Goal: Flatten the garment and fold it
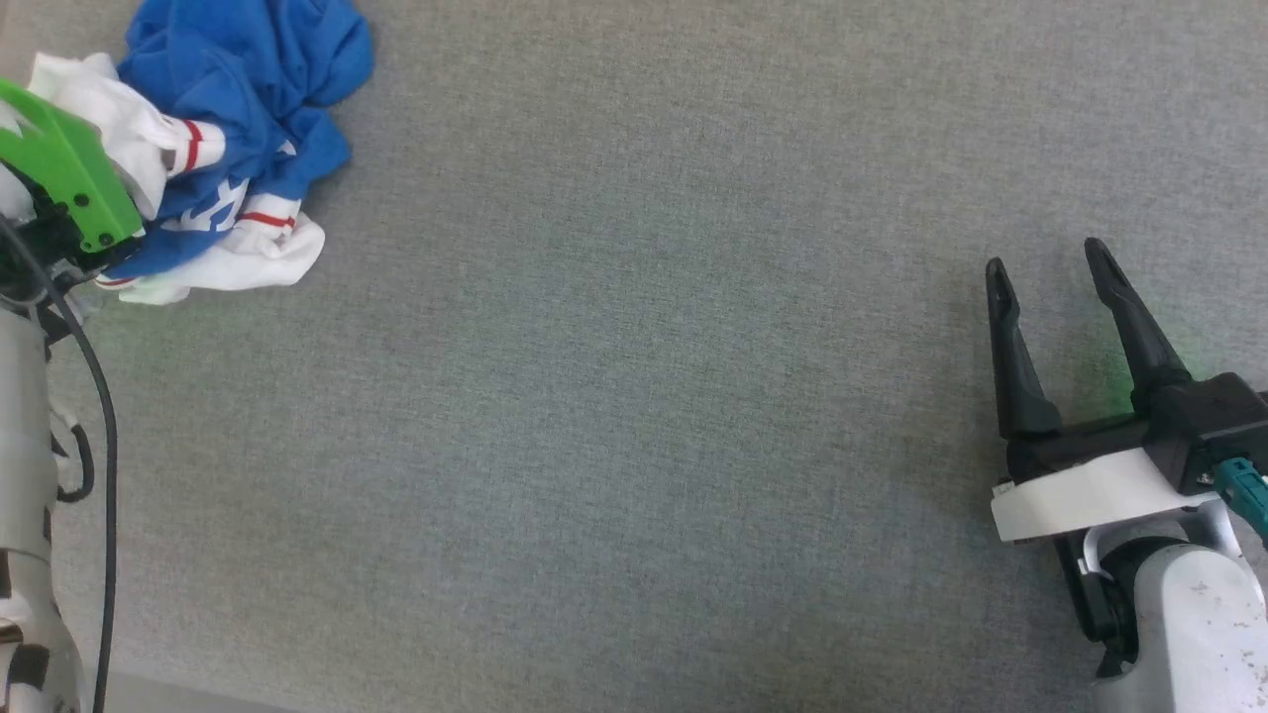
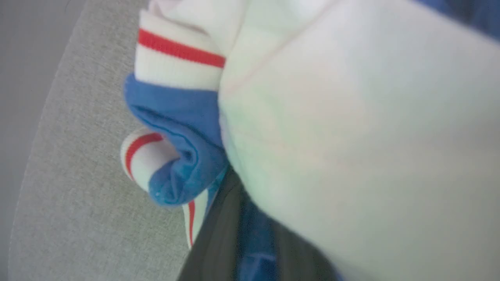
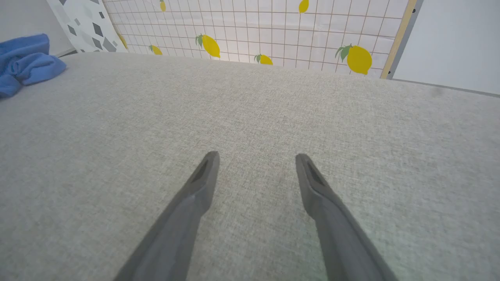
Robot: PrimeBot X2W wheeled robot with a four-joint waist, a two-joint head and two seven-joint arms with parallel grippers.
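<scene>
The garment (image 1: 248,89) lies crumpled in a heap at the far left of the grey table: blue cloth with white, red-striped cuffs. My left arm's green wrist mount (image 1: 69,173) sits against the heap's left side, hiding the fingertips in the cloth. Seen from the left wrist, the left gripper (image 2: 254,242) has its dark fingers (image 2: 218,234) close together with blue cloth between them and a white fold (image 2: 351,136) draped over them. My right gripper (image 1: 1050,267) stands open over bare table at the right, holding nothing (image 3: 256,158). The garment (image 3: 27,58) shows far off in the right wrist view.
A grey fabric table top (image 1: 644,396) spans the head view. Its rounded edge (image 2: 35,136) runs close to the garment's left side. A lemon-patterned grid panel (image 3: 273,31) stands behind the far edge. A black cable (image 1: 99,416) hangs along my left arm.
</scene>
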